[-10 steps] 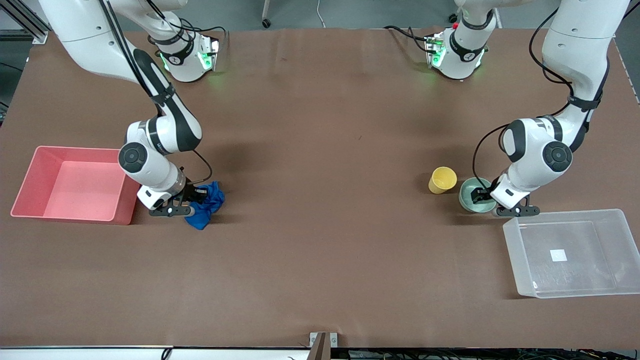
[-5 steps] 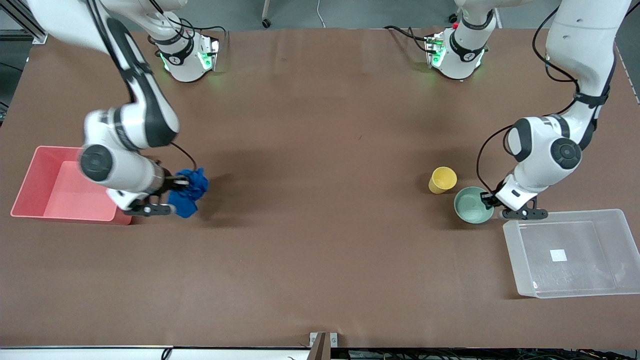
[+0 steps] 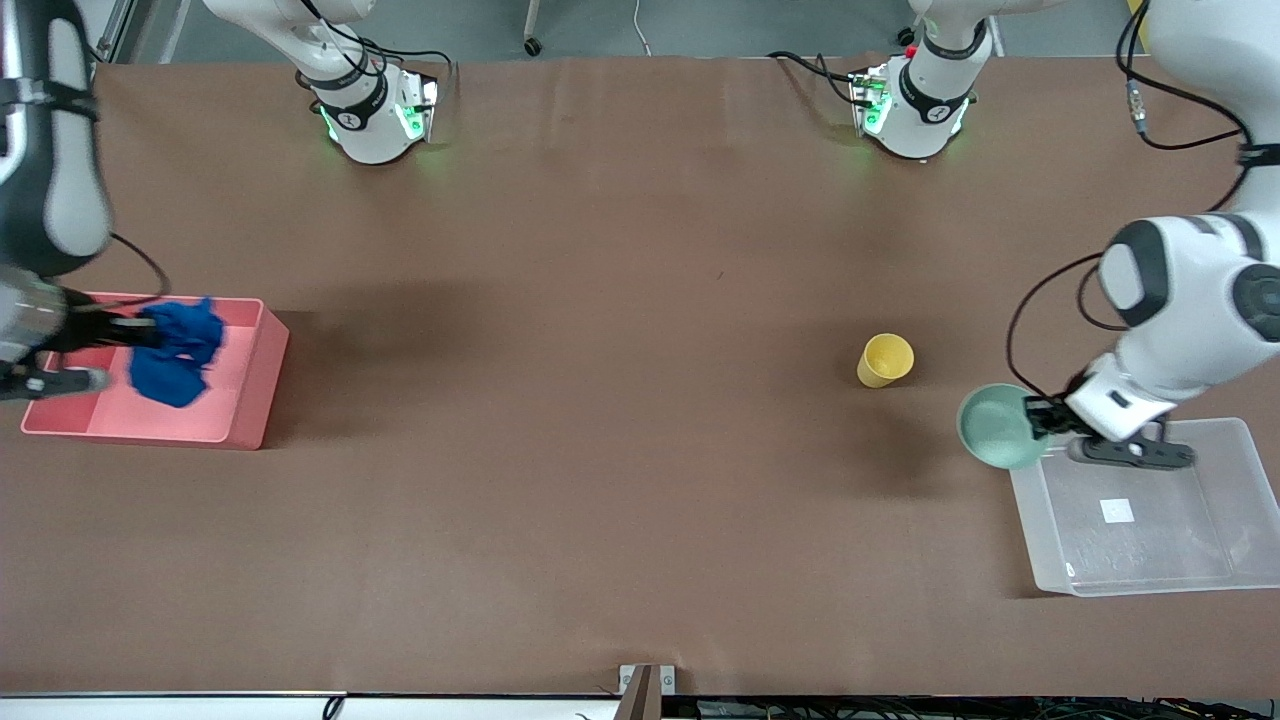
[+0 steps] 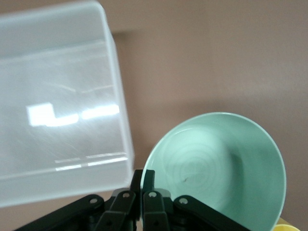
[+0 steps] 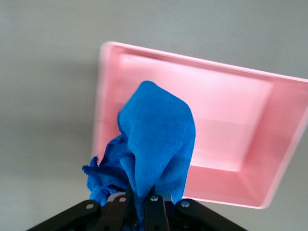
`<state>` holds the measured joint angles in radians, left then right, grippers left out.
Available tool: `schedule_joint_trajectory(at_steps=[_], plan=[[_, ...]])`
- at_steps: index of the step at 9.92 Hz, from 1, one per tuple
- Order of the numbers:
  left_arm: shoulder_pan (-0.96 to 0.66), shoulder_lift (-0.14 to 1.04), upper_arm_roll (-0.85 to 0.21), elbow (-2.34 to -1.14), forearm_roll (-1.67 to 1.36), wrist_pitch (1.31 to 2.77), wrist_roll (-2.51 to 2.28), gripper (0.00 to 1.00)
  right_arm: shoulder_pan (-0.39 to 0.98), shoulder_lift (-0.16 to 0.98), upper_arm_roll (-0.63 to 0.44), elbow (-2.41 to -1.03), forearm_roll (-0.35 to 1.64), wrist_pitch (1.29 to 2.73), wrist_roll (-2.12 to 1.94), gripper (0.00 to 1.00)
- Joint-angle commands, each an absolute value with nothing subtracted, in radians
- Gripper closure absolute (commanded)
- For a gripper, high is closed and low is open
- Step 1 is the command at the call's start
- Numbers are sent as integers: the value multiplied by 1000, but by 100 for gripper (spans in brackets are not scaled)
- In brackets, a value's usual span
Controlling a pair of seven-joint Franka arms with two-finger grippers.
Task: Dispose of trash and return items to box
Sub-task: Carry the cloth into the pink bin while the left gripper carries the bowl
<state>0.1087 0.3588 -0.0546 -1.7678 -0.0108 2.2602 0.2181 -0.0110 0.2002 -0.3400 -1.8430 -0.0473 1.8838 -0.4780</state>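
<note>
Nothing is dropped yet: right claw [image 3: 120, 352] clamps the trash [image 3: 176, 350] over the pink bin [image 3: 255, 385], left claw [image 3: 1040, 415] clamps the bowl [image 3: 998, 427] at the box [image 3: 1130, 560] edge; cup [image 3: 884, 361] waits on the desk [image 3: 620, 400]

I am holding the cloth [image 3: 176, 349] in my right gripper [image 3: 118, 335] over the bin [image 3: 250, 405], which is sitting at the right arm's end of the table [image 3: 620, 400]. My left gripper [image 3: 1040, 414] is holding the bowl [image 3: 998, 427] by its rim in the air, over the table and the edge of the box [image 3: 1150, 575], which is sitting at the left arm's end. The cup [image 3: 884, 361] is standing on the table near the box, farther from the front camera than it and toward the table's middle.
</note>
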Motion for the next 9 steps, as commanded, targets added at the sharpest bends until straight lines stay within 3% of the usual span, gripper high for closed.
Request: schedule_joint_trajectory(at_steps=[1,3,5,6,8,9], plan=[[197,532,-58,-1550,9,2208,369,100,-9,215,-419,-1937,-67,2032,-570,99],[264,602,-58,-1470,6,2206,440,100,-28,265,-417,-2037,-55,2228,-572,99],[279,710,-49,-1364,5,2207,434,100,-28,333,-416,-2039,-3,2258,-574,93],[296,771,-49,-1311,3,2218,430,99,-25,354,-413,-2060,6,2304,-574,72],[296,842,-37,-1284,2,2261,382,97,-23,354,-410,-2054,30,2324,-571,0],[296,860,-37,-1285,2,2270,356,96,-12,345,-405,-2037,49,2316,-566,0]])
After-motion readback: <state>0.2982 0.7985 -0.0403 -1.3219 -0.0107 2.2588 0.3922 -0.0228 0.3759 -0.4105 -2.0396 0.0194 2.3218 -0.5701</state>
